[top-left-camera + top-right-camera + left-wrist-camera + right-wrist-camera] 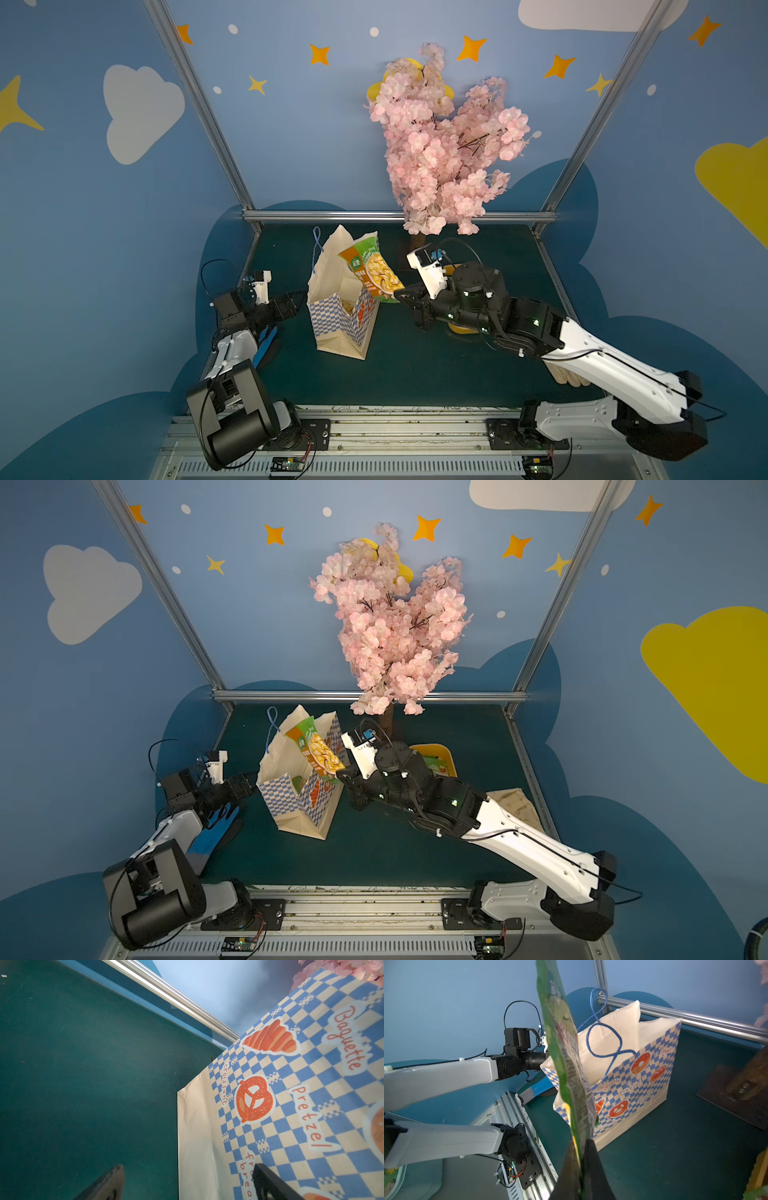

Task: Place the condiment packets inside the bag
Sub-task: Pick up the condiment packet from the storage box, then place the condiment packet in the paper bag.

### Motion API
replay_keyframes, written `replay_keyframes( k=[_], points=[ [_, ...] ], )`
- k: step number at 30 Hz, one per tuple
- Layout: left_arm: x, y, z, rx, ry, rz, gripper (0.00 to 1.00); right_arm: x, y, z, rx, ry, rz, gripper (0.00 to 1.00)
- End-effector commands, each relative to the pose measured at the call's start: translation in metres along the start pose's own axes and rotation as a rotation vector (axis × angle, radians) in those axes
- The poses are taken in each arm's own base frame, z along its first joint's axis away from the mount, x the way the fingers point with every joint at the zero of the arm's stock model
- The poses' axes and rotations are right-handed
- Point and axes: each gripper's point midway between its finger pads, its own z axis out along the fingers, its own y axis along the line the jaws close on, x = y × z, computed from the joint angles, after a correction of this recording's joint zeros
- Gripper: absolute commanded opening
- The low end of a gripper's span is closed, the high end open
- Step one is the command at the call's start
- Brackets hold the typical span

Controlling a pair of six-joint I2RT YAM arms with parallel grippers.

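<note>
Currently: my right gripper (580,1143) pinches a condiment packet (376,270) by its bottom edge, tilted above the open mouth of the bag (332,328). My left gripper (296,302) is spread wide, just beside the bag's side.

Flat glossy condiment packet (376,270), clamped in the black right gripper (581,1144): green, orange label panel, pale yellow food photo. Paper gift bag (332,328), just beside that gripper: blue-and-white check, orange pastry pictures and lettering, cream interior, blue cord handles. Table surface (415,365): dark green.
</note>
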Motion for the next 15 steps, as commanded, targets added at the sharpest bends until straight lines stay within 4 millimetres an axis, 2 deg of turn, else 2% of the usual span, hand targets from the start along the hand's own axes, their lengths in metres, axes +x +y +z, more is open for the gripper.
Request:
replay_keyframes(
  k=[1, 8, 11, 15],
  points=[
    [-0.006, -0.004, -0.002, 0.020, -0.011, 0.013, 1.00, -0.041, 0.011, 0.006, 0.012, -0.132, 0.076, 0.00],
    [-0.006, -0.005, -0.002, 0.026, -0.011, 0.008, 1.00, -0.065, 0.022, 0.042, 0.076, -0.179, 0.113, 0.00],
    [-0.007, -0.006, -0.003, 0.029, -0.014, 0.013, 1.00, -0.064, 0.021, 0.062, 0.109, -0.164, 0.123, 0.00],
    [-0.008, -0.006, -0.003, 0.030, -0.017, 0.015, 1.00, -0.059, 0.013, 0.076, 0.158, -0.162, 0.149, 0.00]
  ],
)
